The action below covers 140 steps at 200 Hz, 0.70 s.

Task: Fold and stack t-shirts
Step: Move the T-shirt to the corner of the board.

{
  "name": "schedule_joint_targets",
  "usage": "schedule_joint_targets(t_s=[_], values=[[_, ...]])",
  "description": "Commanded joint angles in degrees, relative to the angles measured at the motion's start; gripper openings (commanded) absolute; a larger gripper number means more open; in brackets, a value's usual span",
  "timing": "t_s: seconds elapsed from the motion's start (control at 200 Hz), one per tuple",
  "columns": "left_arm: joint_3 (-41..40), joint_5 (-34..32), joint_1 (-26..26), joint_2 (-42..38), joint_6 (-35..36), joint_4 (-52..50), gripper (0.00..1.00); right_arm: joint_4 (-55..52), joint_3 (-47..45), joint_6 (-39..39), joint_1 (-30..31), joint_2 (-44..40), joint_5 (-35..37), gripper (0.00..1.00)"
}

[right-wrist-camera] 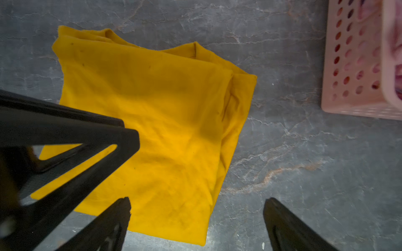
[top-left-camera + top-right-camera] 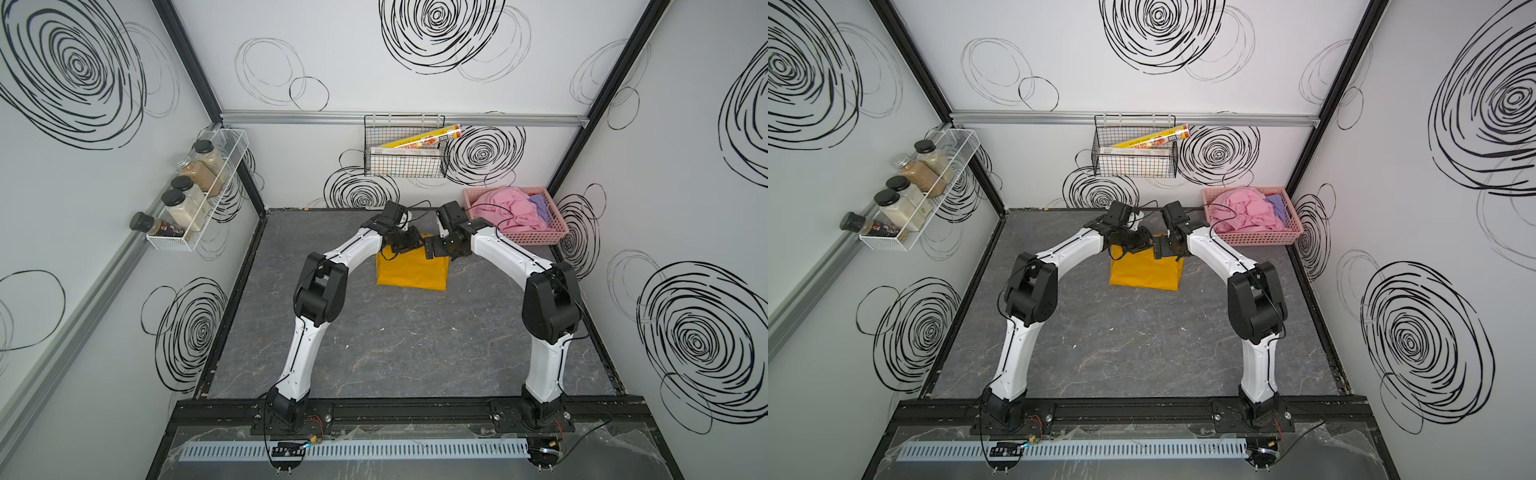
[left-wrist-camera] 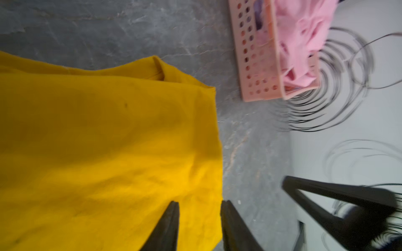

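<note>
The folded mustard-yellow t-shirt [image 2: 411,270] is lying flat and nearly square on the counter [image 2: 374,353] near the pink basket [image 2: 536,239], its layered edges showing only in the wrist views, while above its far edge the left tool [image 3: 200,203] is hovering narrowly parted and the right tool [image 1: 197,200] is gaping wide, both empty.

The left arm [image 2: 297,353], at the frame's lower left, and the right arm [image 2: 548,365], at lower right, are wearing curved white shells between bulky black joint housings. Thin black cables are trailing along them, and small screws are dotting the shells. The right gripper [image 1: 196,202] is showing tapered black fingers.
</note>
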Motion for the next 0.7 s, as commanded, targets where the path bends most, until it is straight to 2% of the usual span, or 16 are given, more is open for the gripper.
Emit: schedule_joint_targets(t_s=[0.0, 0.095, 0.16, 0.471, 0.696], values=[[1.83, -15.61, -0.39, 1.26, 5.87, -5.50, 0.19, 0.55, -1.90, 0.72, 0.15, -5.92, 4.71, 1.00], [1.59, -18.47, -0.52, 3.11, 6.26, -6.41, 0.05, 0.45, -2.83, 0.72, 0.11, -7.20, 5.10, 1.00], [1.74, -18.61, -0.55, 4.67, 6.14, -6.80, 0.00, 0.74, -4.72, 0.80, 0.02, -8.17, 5.00, 1.00], [3.42, -21.33, 2.19, 11.19, 5.35, -9.65, 0.01, 1.19, -6.31, 1.07, -0.61, -10.31, 5.13, 1.00], [0.60, -24.77, 10.78, 9.32, 6.96, -10.11, 0.02, 1.90, -7.38, 0.92, -0.95, -10.17, 5.03, 1.00]])
